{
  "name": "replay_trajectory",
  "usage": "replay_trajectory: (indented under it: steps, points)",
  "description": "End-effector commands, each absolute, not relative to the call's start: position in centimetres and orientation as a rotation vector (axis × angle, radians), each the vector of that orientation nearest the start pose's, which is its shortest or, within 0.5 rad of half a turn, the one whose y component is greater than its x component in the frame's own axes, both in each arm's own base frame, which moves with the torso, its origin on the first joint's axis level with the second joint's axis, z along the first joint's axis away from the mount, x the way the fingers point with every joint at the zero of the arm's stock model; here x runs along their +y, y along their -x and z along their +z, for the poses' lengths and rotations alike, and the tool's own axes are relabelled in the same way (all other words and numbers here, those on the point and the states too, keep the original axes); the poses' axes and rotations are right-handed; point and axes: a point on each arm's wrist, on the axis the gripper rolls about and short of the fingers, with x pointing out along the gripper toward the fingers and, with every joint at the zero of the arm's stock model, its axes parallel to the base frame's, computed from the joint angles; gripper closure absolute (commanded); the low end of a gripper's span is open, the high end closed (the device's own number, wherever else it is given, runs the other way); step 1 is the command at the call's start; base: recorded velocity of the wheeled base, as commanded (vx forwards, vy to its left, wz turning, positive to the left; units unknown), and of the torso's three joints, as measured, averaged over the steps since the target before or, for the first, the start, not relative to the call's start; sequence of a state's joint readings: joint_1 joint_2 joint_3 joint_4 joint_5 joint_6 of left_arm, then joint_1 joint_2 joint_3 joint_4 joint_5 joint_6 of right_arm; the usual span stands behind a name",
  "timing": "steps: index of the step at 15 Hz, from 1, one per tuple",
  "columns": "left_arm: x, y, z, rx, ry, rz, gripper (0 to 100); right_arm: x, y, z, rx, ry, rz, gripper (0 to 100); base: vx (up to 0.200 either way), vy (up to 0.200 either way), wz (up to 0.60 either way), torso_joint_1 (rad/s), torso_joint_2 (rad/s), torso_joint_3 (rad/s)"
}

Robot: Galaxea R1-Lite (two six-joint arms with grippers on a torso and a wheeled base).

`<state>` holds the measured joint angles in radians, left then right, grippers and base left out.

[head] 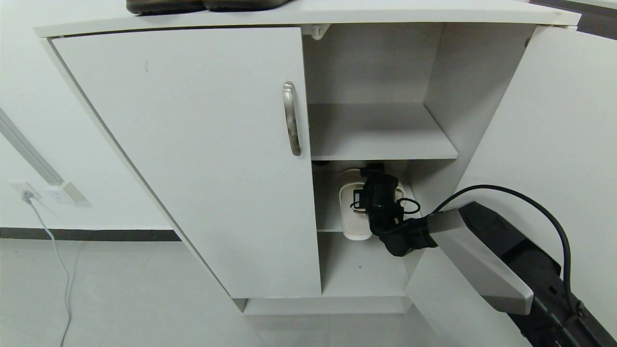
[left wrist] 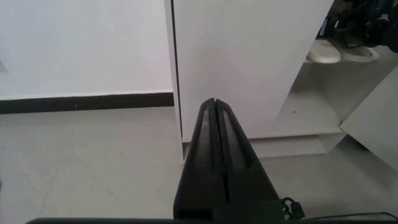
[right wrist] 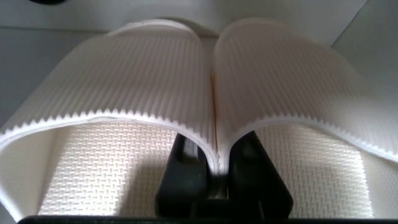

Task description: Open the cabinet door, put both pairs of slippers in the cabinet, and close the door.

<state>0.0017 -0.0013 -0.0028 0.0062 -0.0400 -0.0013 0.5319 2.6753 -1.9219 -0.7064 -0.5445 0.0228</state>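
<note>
A pair of white slippers (head: 354, 217) (right wrist: 149, 74) lies side by side on the middle shelf of the white cabinet (head: 193, 144). My right gripper (head: 374, 179) (right wrist: 216, 168) is inside that compartment, shut on the two inner straps pressed together. The slippers' heels reach the shelf's front edge. A dark pair of slippers (head: 202, 5) rests on the cabinet top. My left gripper (left wrist: 214, 102) hangs shut and holds nothing, low over the floor in front of the closed left door. From there the white slippers (left wrist: 336, 53) show on their shelf.
The right door (head: 554, 144) stands swung open beside my right arm. The left door is closed, with a metal handle (head: 290, 118). The upper shelf (head: 376, 130) and the bottom compartment (head: 361, 270) are bare. A wall socket with a cable (head: 26, 195) is at far left.
</note>
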Motion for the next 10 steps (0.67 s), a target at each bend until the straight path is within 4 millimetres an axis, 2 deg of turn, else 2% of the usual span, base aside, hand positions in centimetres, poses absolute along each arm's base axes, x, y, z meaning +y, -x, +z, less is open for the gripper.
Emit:
replay_trajectory:
  steps: [1,4,6,10]
  points:
    - [-0.1,2.3,7.6,0.003,0.002,-0.038,100,26.7,-47.7,6.2,0.045,0.005,-0.013,0,0.000,0.000,0.00,0.000,0.00,0.000]
    - [-0.1,2.3,7.6,0.003,0.002,-0.037,100,26.5,-47.2,5.5,0.074,0.026,-0.011,0,0.000,0.000,0.00,0.000,0.00,0.000]
    - [-0.1,2.3,7.6,0.003,0.003,-0.038,100,26.4,-46.3,5.9,0.075,0.025,-0.005,0,0.000,0.000,0.00,0.000,0.00,0.000]
    - [-0.1,2.3,7.6,0.003,0.002,-0.038,100,26.5,-43.2,8.1,0.022,-0.006,0.027,0,0.000,0.000,0.00,0.000,0.00,0.000]
